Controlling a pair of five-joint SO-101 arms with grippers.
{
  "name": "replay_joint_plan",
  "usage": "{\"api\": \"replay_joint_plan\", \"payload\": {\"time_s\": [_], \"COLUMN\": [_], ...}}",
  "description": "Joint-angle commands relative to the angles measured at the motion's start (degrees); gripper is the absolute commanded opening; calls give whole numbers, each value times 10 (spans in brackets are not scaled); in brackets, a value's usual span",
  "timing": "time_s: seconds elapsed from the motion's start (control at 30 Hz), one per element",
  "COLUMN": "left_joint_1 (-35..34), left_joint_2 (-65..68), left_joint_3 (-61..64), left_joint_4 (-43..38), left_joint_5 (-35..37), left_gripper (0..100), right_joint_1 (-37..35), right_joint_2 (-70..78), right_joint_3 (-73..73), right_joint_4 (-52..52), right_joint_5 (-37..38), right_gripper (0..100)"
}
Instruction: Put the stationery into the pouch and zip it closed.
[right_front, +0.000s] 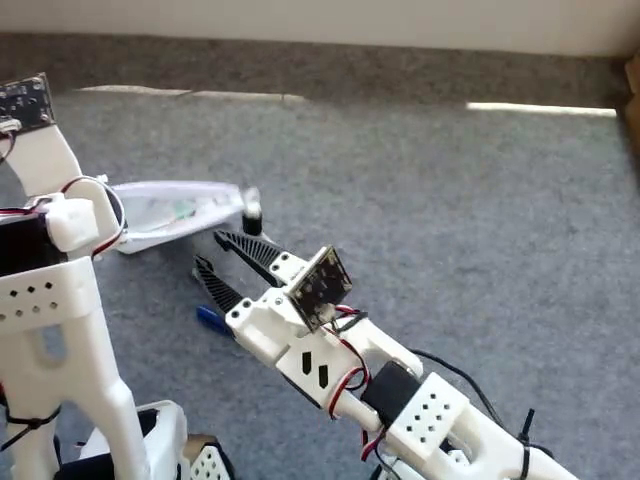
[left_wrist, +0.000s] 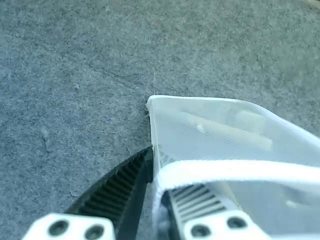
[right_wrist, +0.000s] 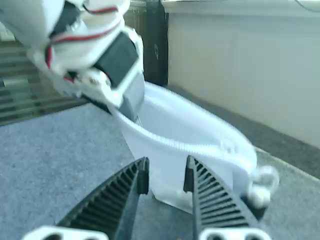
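The translucent white pouch (right_front: 175, 212) is held up above the grey carpet at the left, its mouth up and some stationery faintly showing inside. My left gripper (left_wrist: 152, 165) is shut on the pouch's zipper edge (left_wrist: 225, 170); the left arm (right_front: 60, 260) hides this grip from above. My right gripper (right_front: 208, 252) stands open and holds nothing, just short of the pouch's near side. In the right wrist view the right gripper (right_wrist: 165, 180) faces the pouch (right_wrist: 190, 135), whose zipper pull (right_wrist: 262, 182) hangs at the far end. A small blue item (right_front: 210, 318) lies on the carpet under the right arm.
Grey carpet (right_front: 450, 220) stretches open to the right and back, up to a pale wall base (right_front: 350, 20). A brown object (right_front: 634, 100) sits at the right edge. Dark furniture (right_wrist: 150, 45) stands behind the pouch.
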Motion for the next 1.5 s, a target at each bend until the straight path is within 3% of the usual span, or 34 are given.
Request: {"api": "replay_joint_plan", "payload": {"time_s": [0.0, 0.17, 0.33, 0.53, 0.67, 1.47], "left_joint_1": [-41, -64, -65, -142, -148, -147], "left_joint_2": [1, 1, 1, 1, 1, 1], "left_joint_3": [0, 0, 0, 0, 1, 27], "left_joint_4": [-27, -38, -38, -60, -62, -75], "left_joint_5": [40, 58, 65, 108, 109, 110], "left_gripper": [6, 6, 6, 6, 6, 6], "right_joint_1": [10, 9, -2, -13, -13, -12], "right_joint_2": [-32, -34, -33, -32, -5, 317], "right_joint_3": [-57, -123, -139, -139, -146, -196], "right_joint_4": [95, 210, 223, 233, 274, 265], "right_joint_5": [3, 5, 7, 7, 7, 6], "right_gripper": [120, 120, 120, 119, 119, 119]}}
